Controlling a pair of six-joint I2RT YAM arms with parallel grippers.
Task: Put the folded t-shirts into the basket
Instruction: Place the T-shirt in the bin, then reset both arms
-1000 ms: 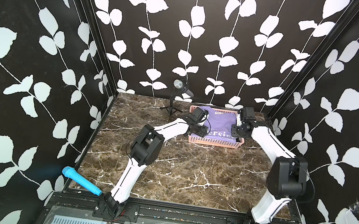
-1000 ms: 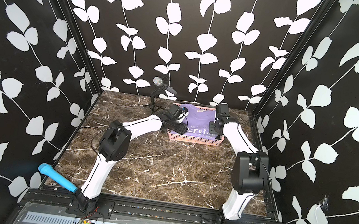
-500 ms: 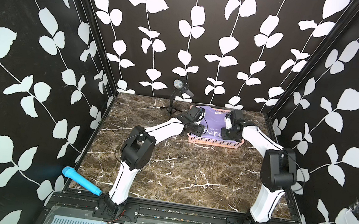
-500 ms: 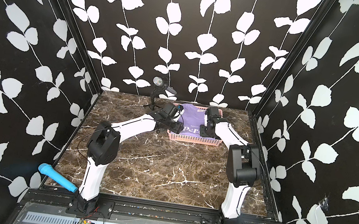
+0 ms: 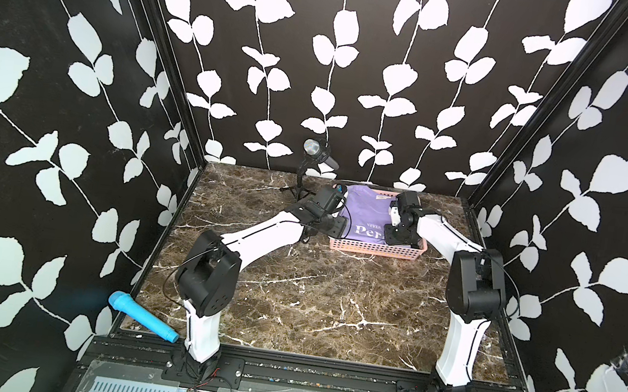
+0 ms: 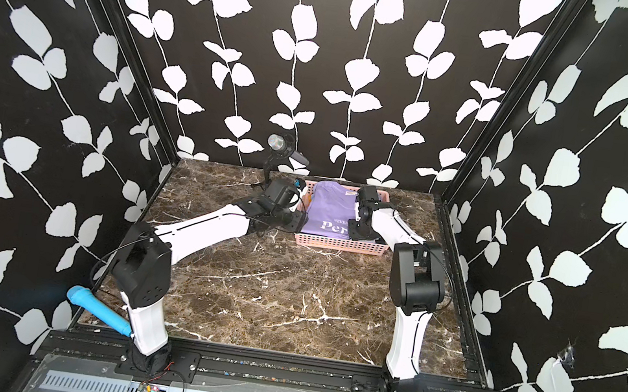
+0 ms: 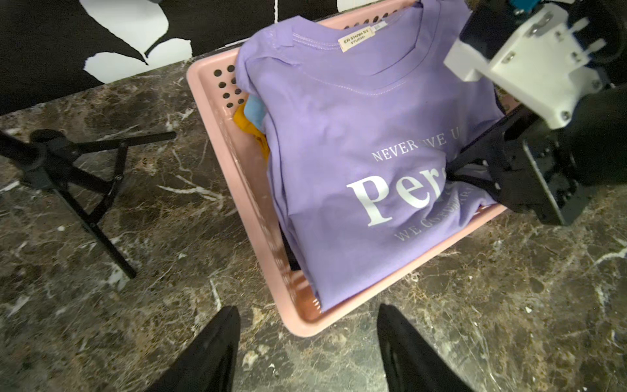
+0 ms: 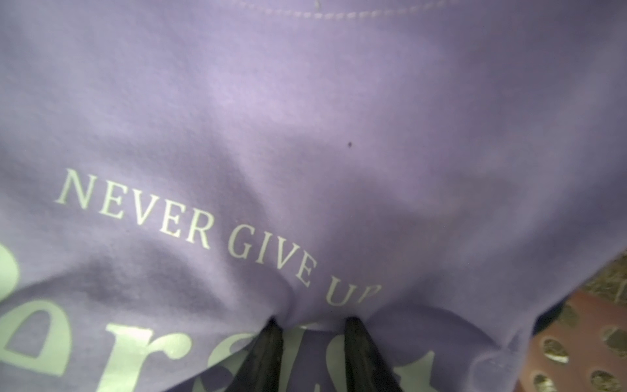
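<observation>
The purple t-shirt (image 5: 365, 216) lies topmost in the basket (image 5: 375, 249), at 1 o'clock on the tabletop (image 5: 311, 295). The left hand (image 7: 307, 307), released, is at the basket's 8 o'clock. The right hand (image 8: 312, 322) presses on the purple t-shirt, but its grip cannot be told.

— What's different on your left side?
— Your left gripper (image 7: 307, 307) backs off the purple t-shirt (image 5: 364, 212) to just outside the basket (image 5: 375, 249). Its elbow swings toward the near edge, and the "P" now shows.
— And your right?
— Your right gripper (image 8: 314, 320) slides in from the basket's right wall onto the lettering, hiding "sist".
</observation>
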